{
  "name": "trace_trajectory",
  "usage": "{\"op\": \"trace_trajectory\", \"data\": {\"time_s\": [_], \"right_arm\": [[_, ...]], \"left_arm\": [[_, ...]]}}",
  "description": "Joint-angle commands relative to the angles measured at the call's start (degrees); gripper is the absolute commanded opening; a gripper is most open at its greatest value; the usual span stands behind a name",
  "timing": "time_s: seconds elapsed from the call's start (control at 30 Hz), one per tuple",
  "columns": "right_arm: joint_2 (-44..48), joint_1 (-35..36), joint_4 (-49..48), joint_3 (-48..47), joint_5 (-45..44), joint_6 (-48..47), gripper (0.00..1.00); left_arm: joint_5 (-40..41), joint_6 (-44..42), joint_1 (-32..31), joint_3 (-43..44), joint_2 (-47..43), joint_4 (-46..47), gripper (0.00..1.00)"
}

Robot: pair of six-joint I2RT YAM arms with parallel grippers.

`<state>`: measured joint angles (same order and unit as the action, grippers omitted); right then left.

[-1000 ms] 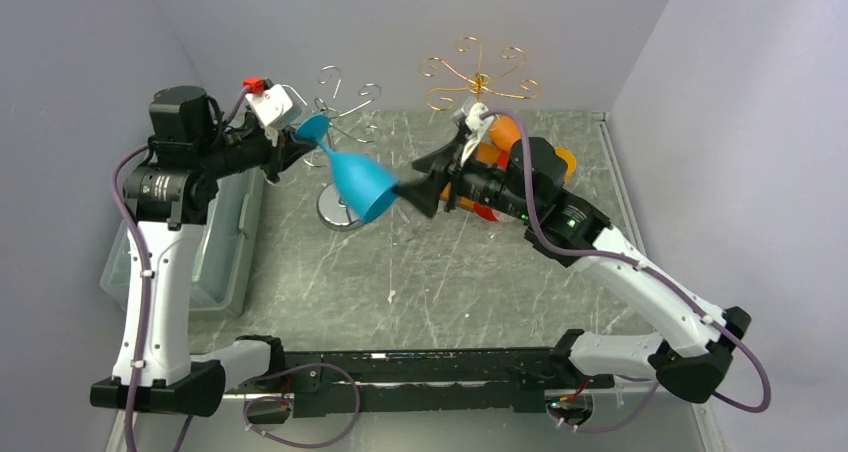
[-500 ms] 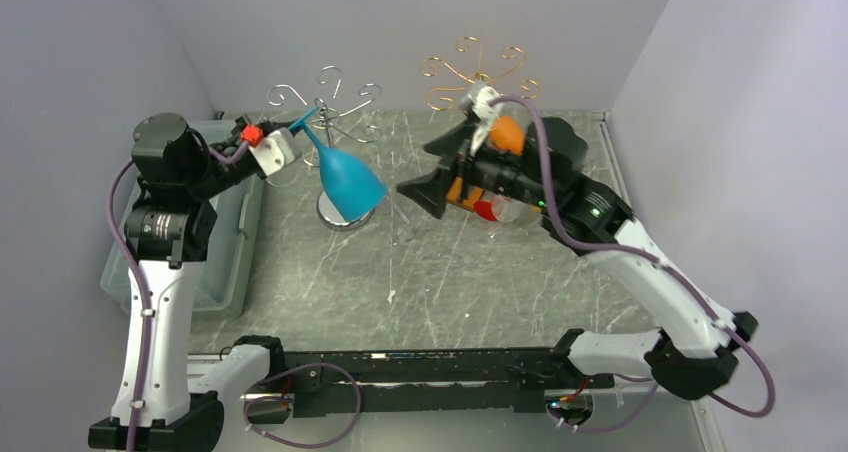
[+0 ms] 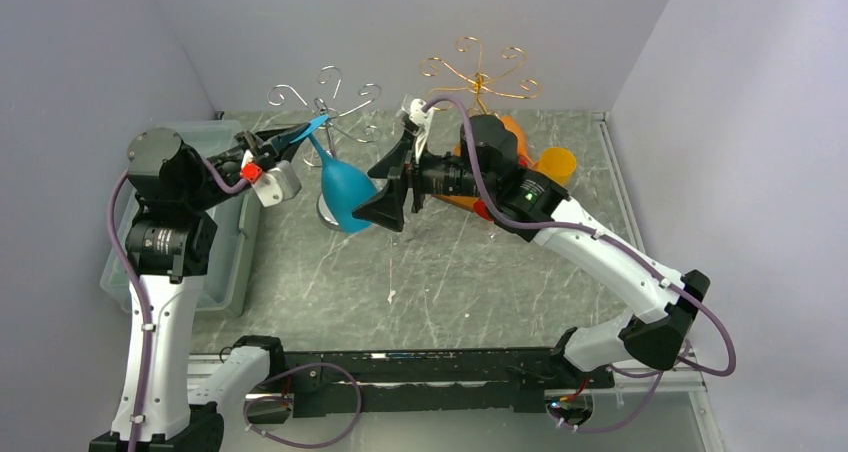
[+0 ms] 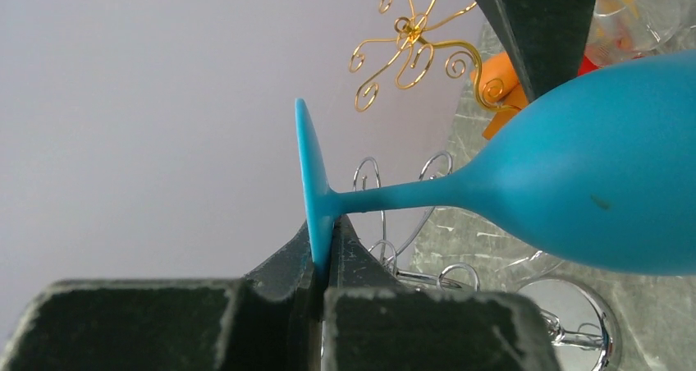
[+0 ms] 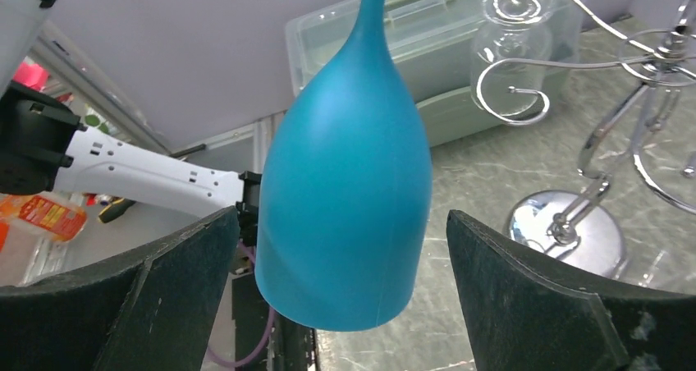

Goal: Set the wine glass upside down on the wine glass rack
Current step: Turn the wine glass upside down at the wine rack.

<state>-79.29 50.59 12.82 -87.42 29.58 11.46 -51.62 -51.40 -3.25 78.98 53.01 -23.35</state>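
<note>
Left gripper [image 4: 322, 252] pinches the opaque teal wine glass [image 4: 591, 194] by its foot rim; the bowl hangs down between the right gripper [image 5: 345, 285]'s wide-open fingers, touching neither.

The wine glass [image 3: 345, 187] now hangs steeper than before, with its bowl lower over the base of the silver rack [image 3: 322, 105]. The left gripper [image 3: 303, 130] has turned with it. The right gripper [image 3: 368, 194] has swung toward the rack, and its fingers are spread either side of the bowl.
</note>
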Motion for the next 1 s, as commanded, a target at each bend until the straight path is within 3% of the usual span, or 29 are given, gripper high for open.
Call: {"op": "trace_trajectory", "data": {"time_s": [0.0,0.37,0.73,0.9,0.97], "right_arm": [[-0.9,0.8,-4.4,1.5,4.4,1.3,1.0],[-2.3,2.0,-5.1,4.3,1.2,0.4,0.99],[-1.1,2.0,-6.9,5.3,-0.4,0.0,0.59],[-0.4,2.0,-7.4,5.7,-1.1,-0.4,0.51],[0.5,2.0,-8.1,6.6,-1.4,-0.7,0.57]], "left_arm": [[-2.3,-0.7,-0.1,0.4,0.1,3.5,0.0],[-1.5,-0.2,-0.1,1.0,0.2,3.3,0.0],[-1.8,1.5,-0.1,1.6,0.3,3.3,0.0],[-2.0,1.7,-0.1,1.7,0.3,2.7,0.0],[-2.2,1.5,-0.1,1.8,0.3,2.2,0.0]]}}
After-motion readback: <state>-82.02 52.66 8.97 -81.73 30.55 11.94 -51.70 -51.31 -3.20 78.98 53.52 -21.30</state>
